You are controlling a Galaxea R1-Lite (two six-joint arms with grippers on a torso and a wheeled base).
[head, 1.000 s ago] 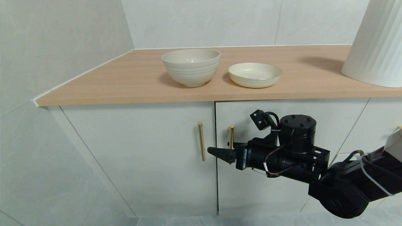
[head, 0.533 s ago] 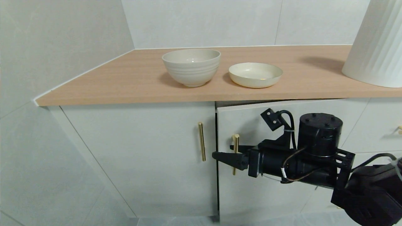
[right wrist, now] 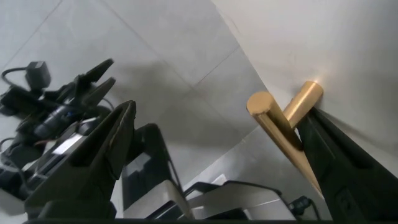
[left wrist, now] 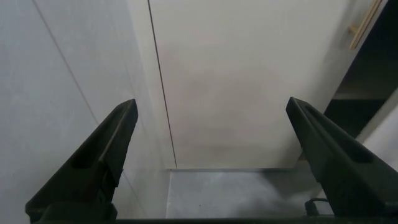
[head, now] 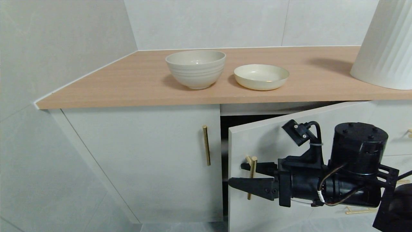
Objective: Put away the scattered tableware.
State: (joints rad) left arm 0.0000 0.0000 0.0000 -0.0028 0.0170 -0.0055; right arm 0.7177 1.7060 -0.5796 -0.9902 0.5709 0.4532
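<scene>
While the bowl [head: 195, 68] and the plate [head: 261, 76] are sitting side by side on the countertop [head: 128, 87], the cabinet door [head: 273, 135] is being held ajar by the right gripper [head: 236, 174] — jaws spread wide, the brass handle [head: 254, 160] merely hooked against one finger, unclamped. A slip is being risked: the door could swing shut. The left gripper [left wrist: 211, 106] is being held gaping and empty.

Bright, even light throws soft shadows beside bowl [head: 195, 68] and plate [head: 261, 76].
</scene>
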